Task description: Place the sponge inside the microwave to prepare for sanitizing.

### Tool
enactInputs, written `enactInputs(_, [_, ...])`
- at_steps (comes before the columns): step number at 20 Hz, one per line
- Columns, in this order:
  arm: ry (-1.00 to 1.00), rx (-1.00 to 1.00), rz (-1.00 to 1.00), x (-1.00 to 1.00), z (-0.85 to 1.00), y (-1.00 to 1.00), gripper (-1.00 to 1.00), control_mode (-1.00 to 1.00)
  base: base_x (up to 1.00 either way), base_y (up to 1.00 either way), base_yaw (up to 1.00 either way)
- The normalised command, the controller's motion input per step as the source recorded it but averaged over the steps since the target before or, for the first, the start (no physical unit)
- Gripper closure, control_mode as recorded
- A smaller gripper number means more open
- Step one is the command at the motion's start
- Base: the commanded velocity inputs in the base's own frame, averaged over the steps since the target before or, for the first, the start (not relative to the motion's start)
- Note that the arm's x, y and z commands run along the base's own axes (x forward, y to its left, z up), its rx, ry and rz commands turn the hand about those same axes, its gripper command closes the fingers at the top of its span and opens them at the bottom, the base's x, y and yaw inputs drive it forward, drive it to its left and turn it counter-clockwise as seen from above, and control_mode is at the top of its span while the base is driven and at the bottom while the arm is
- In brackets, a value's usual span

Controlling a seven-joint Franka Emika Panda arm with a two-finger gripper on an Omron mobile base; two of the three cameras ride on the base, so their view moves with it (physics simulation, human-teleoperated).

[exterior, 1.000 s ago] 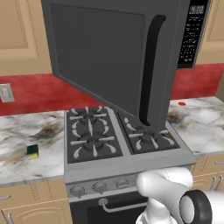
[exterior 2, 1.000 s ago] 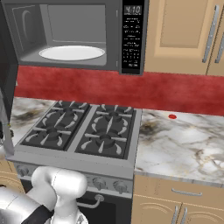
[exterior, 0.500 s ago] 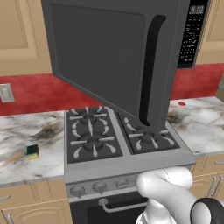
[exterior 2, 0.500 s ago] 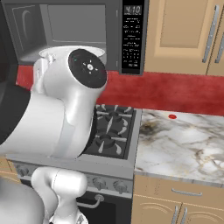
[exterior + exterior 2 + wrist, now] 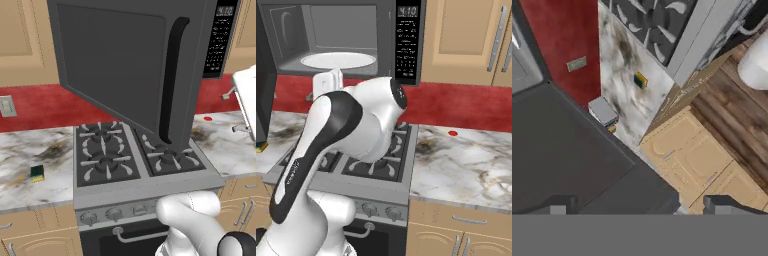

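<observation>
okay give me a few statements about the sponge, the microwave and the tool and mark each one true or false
1. The microwave door stands open. True.
2. The sponge lies on the turntable plate. False: it sits on the marble counter left of the stove; the plate is bare.
3. The tool holds the sponge. False: its tips stand apart with nothing between them.
4. The sponge has a yellow body and a dark green top. True.
5. A red spot marks the counter right of the stove. True.

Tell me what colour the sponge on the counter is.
The sponge is yellow with a dark green top, clearest in the left base view.
</observation>
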Motion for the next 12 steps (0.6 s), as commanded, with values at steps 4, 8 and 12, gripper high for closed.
enactInputs(4, [0.03,0.3,0.27,0.59,0.0,0.08,-1.0,-1.0,0.0,0.0,0.0])
enactInputs(8, [0.0,0.02,0.24,0.17,0.0,0.58,-1.0,-1.0,0.0,0.0,0.0])
enactInputs(12, [0.0,0.0,0.18,0.0,0.01,0.66,-1.0,-1.0,0.0,0.0,0.0])
